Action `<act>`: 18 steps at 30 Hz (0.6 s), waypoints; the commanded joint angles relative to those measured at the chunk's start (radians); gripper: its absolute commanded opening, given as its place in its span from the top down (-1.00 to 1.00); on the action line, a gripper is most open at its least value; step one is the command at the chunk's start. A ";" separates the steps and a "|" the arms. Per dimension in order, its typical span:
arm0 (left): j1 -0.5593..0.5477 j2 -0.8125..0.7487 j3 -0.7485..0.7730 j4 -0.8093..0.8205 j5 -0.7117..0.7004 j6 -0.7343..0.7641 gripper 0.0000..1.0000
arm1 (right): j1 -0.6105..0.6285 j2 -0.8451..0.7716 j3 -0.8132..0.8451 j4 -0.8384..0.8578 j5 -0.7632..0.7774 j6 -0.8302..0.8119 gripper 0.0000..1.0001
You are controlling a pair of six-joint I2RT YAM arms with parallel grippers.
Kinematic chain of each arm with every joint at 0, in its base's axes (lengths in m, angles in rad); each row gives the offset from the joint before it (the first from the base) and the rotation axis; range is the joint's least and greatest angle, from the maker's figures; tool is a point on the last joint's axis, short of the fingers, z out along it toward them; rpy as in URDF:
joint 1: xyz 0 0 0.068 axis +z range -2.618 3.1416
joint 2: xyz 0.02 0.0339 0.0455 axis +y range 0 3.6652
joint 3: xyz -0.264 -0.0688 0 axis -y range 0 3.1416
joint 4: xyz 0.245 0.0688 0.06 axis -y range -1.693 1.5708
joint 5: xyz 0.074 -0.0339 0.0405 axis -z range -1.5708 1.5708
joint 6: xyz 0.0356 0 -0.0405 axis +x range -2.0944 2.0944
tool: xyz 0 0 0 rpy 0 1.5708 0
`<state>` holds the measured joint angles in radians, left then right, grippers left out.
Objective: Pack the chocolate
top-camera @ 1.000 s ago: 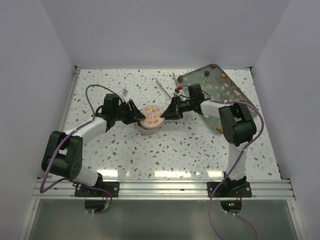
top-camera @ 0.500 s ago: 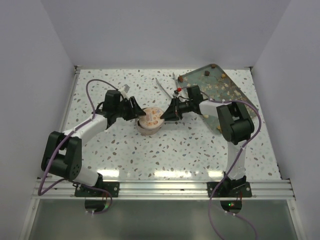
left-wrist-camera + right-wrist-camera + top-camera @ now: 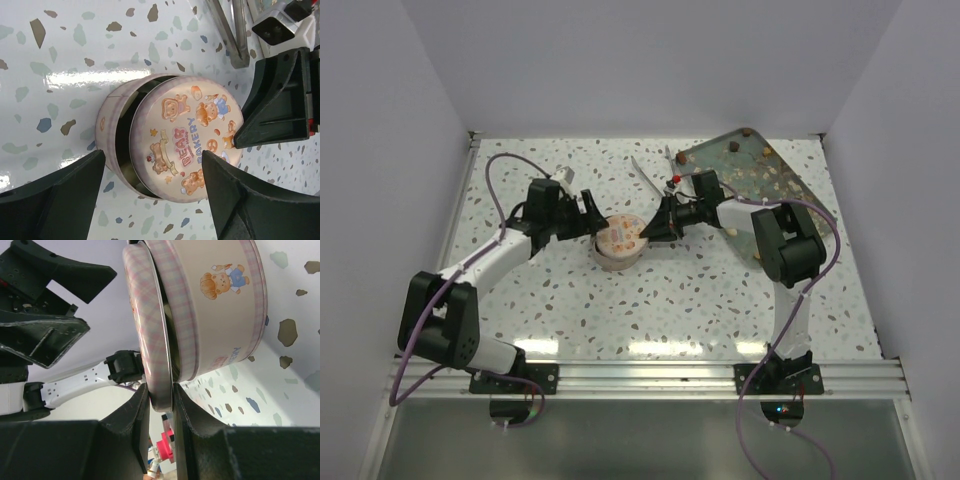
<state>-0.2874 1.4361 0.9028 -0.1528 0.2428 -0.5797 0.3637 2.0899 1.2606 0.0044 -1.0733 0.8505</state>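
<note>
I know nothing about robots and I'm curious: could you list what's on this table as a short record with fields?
tin: round, mid-table, bear pictures
lid: askew on tin, gap showing at one side
right tool: shut on lid's rim
left tool: open, straddling tin
tray: far right of table
chocolate: small lumps on tray

Top external camera sat high behind the arm bases, looking down over the whole table [image 3: 700, 300]. Left wrist camera looked close over its own fingers [image 3: 55, 200] at the tin [image 3: 111, 130]. Right wrist camera sat nearer still, hard against the lid [image 3: 145, 315] rim. All three views shared tin and lid.
</note>
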 commanded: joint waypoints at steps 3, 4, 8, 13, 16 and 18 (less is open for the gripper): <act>-0.002 0.004 -0.059 0.105 0.055 -0.002 -0.70 | 0.009 0.056 0.000 -0.118 0.128 -0.067 0.56; -0.002 0.009 -0.065 0.120 0.059 -0.011 -0.71 | 0.009 0.058 0.002 -0.121 0.130 -0.071 0.55; -0.002 0.033 -0.097 0.212 0.101 -0.037 -0.74 | 0.012 0.071 0.017 -0.152 0.139 -0.093 0.54; -0.002 0.053 -0.110 0.259 0.115 -0.055 -0.75 | 0.017 0.084 0.031 -0.184 0.150 -0.117 0.53; -0.001 0.070 -0.105 0.262 0.122 -0.055 -0.76 | 0.020 0.088 0.036 -0.195 0.156 -0.125 0.51; -0.001 0.075 -0.108 0.271 0.135 -0.062 -0.75 | 0.020 0.091 0.040 -0.201 0.157 -0.130 0.50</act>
<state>-0.2871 1.4948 0.7963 0.0292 0.3264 -0.6189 0.3756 2.1284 1.2991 -0.0841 -1.0740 0.7719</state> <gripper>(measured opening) 0.877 0.252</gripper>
